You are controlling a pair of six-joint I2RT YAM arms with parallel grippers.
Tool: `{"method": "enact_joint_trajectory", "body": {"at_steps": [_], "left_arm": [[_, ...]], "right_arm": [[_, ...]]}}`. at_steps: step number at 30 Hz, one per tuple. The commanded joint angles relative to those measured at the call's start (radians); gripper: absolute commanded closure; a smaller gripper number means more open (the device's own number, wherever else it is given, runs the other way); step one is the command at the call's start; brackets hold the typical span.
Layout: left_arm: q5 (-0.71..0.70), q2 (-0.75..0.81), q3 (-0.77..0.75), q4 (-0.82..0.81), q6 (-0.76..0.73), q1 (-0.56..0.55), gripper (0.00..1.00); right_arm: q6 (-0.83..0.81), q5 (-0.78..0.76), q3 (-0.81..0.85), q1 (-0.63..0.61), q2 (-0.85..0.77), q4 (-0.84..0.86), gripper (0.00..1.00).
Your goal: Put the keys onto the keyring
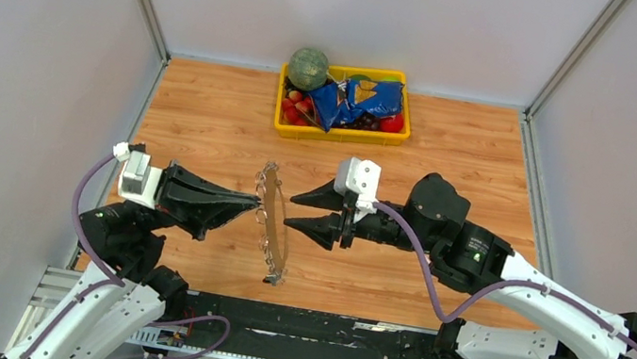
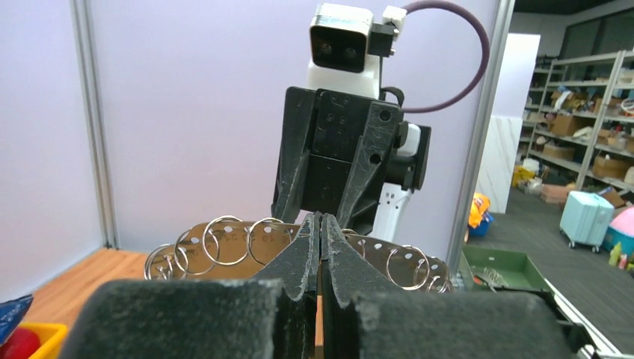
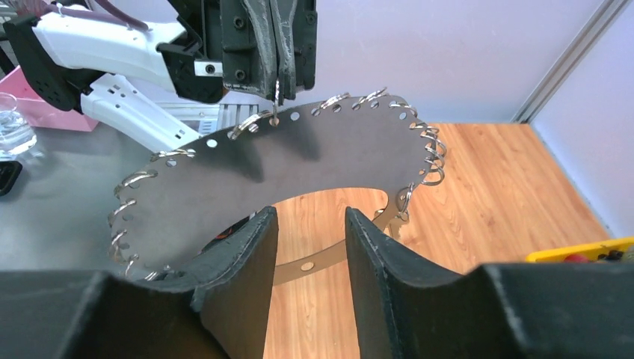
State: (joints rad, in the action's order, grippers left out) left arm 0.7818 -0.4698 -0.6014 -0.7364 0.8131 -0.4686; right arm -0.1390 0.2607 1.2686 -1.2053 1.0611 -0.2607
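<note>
- Left gripper (image 1: 253, 199): fingers pressed together, pinching the keyring (image 1: 273, 225) rim at their tips.
- Right gripper (image 1: 293, 211): fingers spread, keyring just ahead of the tips.

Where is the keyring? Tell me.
In the top view, the keyring is held edge-on at centre, pinched by the left gripper, with the open right gripper just right of it.

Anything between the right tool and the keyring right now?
Nothing visible. The right tool is open and empty, pointed straight at the keyring. The left tool pinches the keyring at its rim and holds it upright. The top view shows only a bare gap between the right tool's tips and the keyring.
</note>
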Motion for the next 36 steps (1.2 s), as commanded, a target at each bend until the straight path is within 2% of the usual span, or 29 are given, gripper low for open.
{"method": "enact_joint_trajectory", "body": {"at_steps": [1, 8, 19, 24, 30, 36], "left_arm": [[-0.087, -0.013, 0.014, -0.152, 0.069, -0.004, 1.0], [-0.074, -0.023, 0.002, -0.088, 0.036, -0.004, 1.0], [-0.132, -0.03, -0.123, 0.385, -0.173, -0.003, 1.0], [-0.165, -0.043, -0.151, 0.48, -0.192, -0.002, 1.0], [-0.21, -0.075, -0.184, 0.609, -0.228, -0.003, 1.0], [-0.224, -0.079, -0.188, 0.636, -0.237, -0.004, 1.0]], "right_arm": [[-0.046, -0.002, 0.007, -0.013, -0.002, 0.126, 0.57], [0.027, 0.023, 0.072, -0.013, -0.005, 0.09, 0.53], [0.194, -0.135, 0.133, -0.013, 0.017, -0.065, 0.49], [0.244, -0.223, 0.135, -0.013, 0.065, -0.128, 0.47], [0.275, -0.215, 0.133, -0.013, 0.099, -0.128, 0.47], [0.276, -0.229, 0.134, -0.013, 0.133, -0.143, 0.49]]}}
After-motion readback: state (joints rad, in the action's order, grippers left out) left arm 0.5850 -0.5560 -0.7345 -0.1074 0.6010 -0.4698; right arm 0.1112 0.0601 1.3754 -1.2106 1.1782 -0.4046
